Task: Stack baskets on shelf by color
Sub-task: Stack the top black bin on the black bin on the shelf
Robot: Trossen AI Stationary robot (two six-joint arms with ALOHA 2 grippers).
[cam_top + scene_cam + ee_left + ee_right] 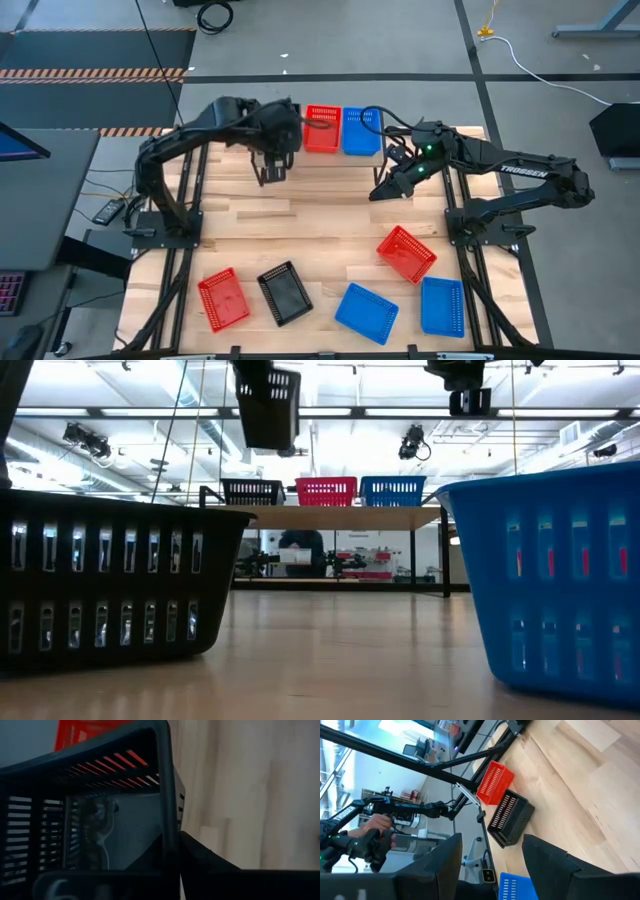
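My left gripper [272,165] hangs in front of the shelf's left end, shut on a black basket [268,405] held high in the air. The shelf [340,517] stands at the table's far edge and carries a black basket [252,491], a red basket [322,128] and a blue basket [360,130] side by side. My right gripper [383,190] hovers open and empty over the table's middle right, in front of the shelf. Two red, two blue and one black basket lie along the near part of the table. My left gripper pinches the black basket by one side wall at its rim [166,805]. One finger [210,865] is outside the wall and the other appears to be inside. The basket is lifted clear and hangs tilted below the gripper, above shelf height.
On the tabletop lie a red basket [223,298], a black basket [285,292], a blue basket [366,312], another blue one [442,305] and a tilted red one [406,253]. Bare wood [300,220] spreads between them and the shelf. A person [375,827] shows beyond the table.
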